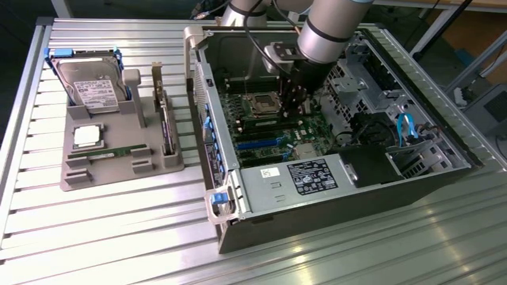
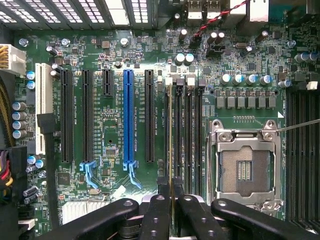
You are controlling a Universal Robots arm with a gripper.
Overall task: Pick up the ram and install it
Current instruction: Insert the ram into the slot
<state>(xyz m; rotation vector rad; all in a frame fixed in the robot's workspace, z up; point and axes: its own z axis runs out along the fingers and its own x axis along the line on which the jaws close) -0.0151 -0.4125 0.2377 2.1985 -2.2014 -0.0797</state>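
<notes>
My gripper (image 1: 295, 104) reaches down inside the open computer case (image 1: 341, 178), over the motherboard next to the empty processor socket (image 1: 264, 105). In the wrist view the gripper (image 2: 172, 212) is shut on the ram (image 2: 172, 150). The ram is seen edge-on as a thin strip running between the fingers (image 2: 157, 217). It lies along the outermost of the black memory slots (image 2: 187, 130), on the side away from the socket (image 2: 245, 165). Whether it is seated in the slot or just above it, I cannot tell.
On the exterior view's left a grey holder (image 1: 119, 172) carries a hard drive (image 1: 91, 86), a square silver chip (image 1: 87, 136), an upright card with a bracket (image 1: 164, 119) and a thin green strip (image 1: 107, 153). The case walls, drive cage and power supply (image 1: 317, 175) hem in the arm.
</notes>
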